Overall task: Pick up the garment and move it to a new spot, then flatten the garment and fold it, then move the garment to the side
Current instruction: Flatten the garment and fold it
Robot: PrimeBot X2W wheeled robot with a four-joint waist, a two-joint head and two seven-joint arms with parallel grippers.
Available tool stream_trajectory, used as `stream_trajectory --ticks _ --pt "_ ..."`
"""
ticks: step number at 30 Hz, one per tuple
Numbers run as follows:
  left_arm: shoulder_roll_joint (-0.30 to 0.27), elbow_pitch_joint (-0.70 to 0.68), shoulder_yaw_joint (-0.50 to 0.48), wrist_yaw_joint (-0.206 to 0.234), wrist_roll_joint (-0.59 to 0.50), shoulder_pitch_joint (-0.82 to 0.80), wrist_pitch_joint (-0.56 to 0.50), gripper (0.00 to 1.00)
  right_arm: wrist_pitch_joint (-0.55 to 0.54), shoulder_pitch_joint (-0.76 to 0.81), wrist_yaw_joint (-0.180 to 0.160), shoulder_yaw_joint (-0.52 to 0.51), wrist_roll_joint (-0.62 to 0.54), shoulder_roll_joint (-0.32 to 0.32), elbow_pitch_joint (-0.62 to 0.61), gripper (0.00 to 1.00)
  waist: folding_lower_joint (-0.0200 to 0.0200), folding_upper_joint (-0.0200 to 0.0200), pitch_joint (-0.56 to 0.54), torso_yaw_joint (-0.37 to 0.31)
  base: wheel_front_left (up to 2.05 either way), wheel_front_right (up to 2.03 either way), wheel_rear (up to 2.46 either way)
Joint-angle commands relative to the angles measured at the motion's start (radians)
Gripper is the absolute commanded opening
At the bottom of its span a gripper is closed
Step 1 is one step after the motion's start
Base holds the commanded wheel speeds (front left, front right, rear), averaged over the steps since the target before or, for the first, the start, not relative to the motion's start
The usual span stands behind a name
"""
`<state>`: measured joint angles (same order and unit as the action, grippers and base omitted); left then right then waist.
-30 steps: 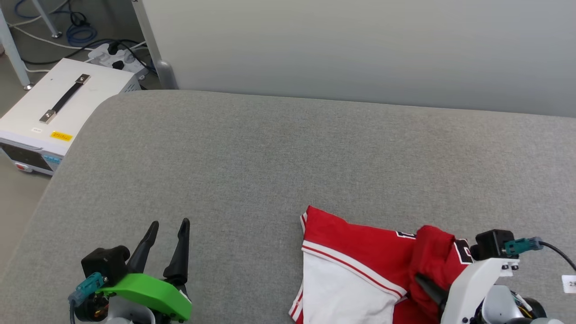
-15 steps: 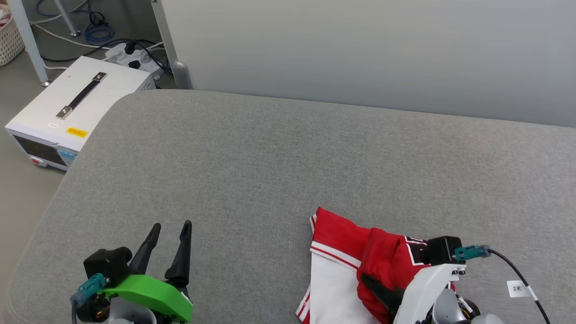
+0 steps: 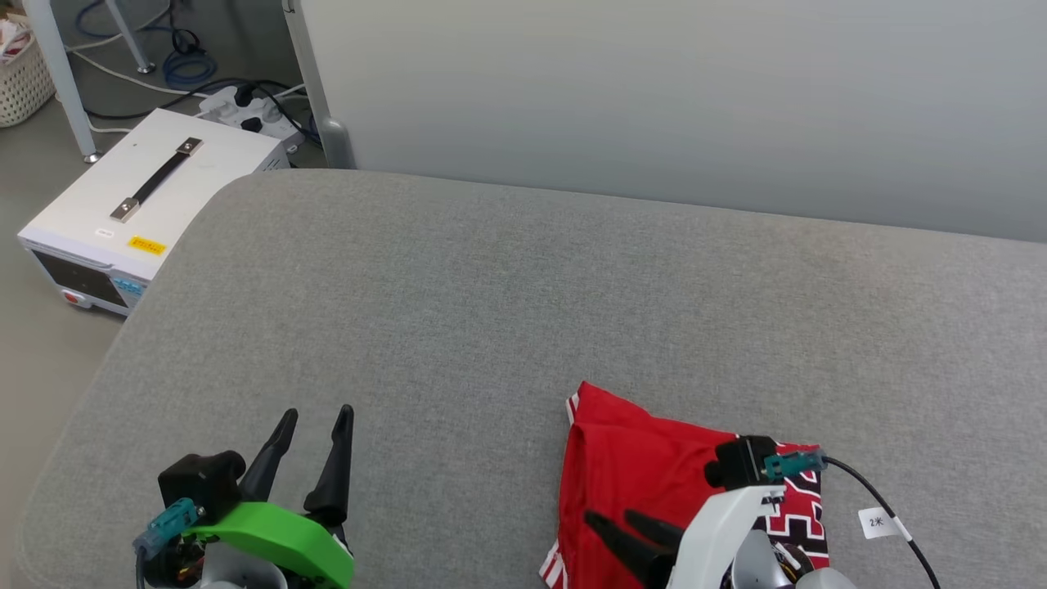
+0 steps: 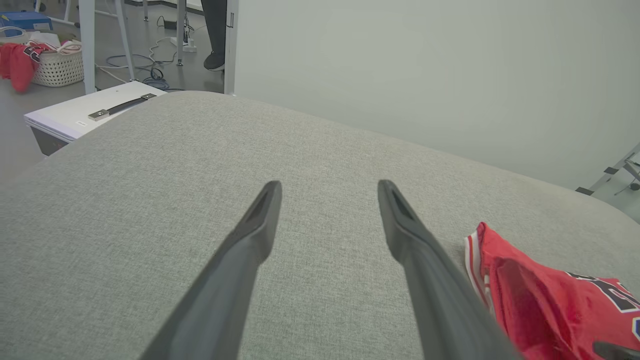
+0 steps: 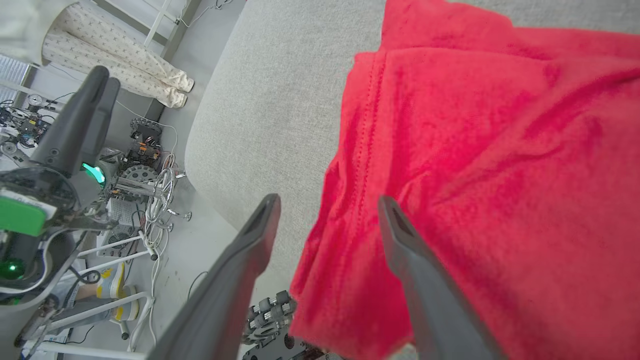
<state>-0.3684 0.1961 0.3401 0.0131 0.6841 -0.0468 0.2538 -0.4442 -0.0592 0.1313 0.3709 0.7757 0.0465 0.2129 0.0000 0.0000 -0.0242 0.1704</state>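
The right gripper (image 3: pixel 612 519) hovered wide and empty over the garment (image 3: pixel 638 466), while the left gripper (image 3: pixel 317 413), equally wide, sat well apart from it.

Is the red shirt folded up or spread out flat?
Folded. The red jersey lies as a small doubled-over packet on the grey padded surface, one layer's stitched hem lying over another.

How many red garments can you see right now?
2: the garment on the grey cushion, and another red piece draped on the basket on the floor; more may be hidden.
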Motion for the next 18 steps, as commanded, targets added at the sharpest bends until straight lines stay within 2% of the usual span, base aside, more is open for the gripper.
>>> stream_trajectory --ticks 1,7,12,13,14,18 --pt "-0.008 -0.004 -0.002 0.009 -0.006 0.017 -0.005 1.00 0.004 -0.025 -0.001 0.006 -0.026 0.004 -0.028 1.00 0.0000 0.0000 -0.021 -0.017 0.00 0.00 0.00" --pt "-0.011 -0.025 -0.001 0.015 -0.006 0.027 -0.005 1.00 0.020 -0.069 -0.001 -0.070 -0.247 0.017 -0.104 1.00 0.0000 0.0000 -0.027 -0.047 0.00 0.00 0.00" --pt "-0.006 -0.047 -0.001 0.016 -0.008 0.023 -0.002 1.00 0.073 -0.108 -0.001 -0.116 -0.385 0.121 -0.175 1.00 0.0000 0.0000 -0.015 -0.071 0.00 0.00 0.00" --pt "-0.004 -0.052 -0.001 0.016 -0.010 0.022 -0.002 1.00 0.092 -0.114 -0.001 -0.127 -0.411 0.151 -0.186 1.00 0.0000 0.0000 -0.011 -0.075 0.00 0.00 0.00" --pt "0.003 -0.066 -0.001 0.015 -0.015 0.016 0.000 1.00 0.156 -0.125 -0.001 -0.169 -0.467 0.226 -0.211 1.00 0.0000 0.0000 0.000 -0.087 0.00 0.00 0.00" --pt "0.016 -0.086 -0.007 0.012 -0.024 0.010 0.004 1.00 0.245 -0.119 -0.001 -0.230 -0.513 0.289 -0.228 1.00 0.0000 0.0000 0.014 -0.100 0.00 0.00 0.00"
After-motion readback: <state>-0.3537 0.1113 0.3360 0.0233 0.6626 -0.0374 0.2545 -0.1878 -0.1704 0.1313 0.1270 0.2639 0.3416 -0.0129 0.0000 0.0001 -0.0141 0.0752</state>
